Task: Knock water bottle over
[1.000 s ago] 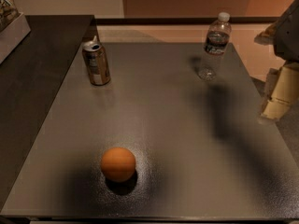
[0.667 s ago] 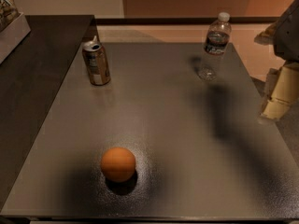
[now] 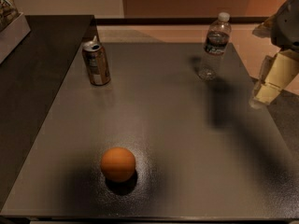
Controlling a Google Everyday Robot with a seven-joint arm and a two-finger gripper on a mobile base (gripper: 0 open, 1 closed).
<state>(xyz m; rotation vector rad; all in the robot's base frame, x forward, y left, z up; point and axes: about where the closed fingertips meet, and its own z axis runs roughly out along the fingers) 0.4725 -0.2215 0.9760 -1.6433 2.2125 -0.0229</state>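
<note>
Water bottle (image 3: pixel 216 45) stands upright, left of my hand (image 3: pixel 268 80) and slightly beyond it, not touching. Hand is open. Risk: a low push only slides it; a hard one launches it off the surface (image 3: pixel 187 129).

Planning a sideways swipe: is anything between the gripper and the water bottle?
Nothing visible. The gripper hangs at the table's right edge, and the water bottle stands upright near the far right corner, with only bare tabletop between. The soda can and orange sit well off that line.
</note>
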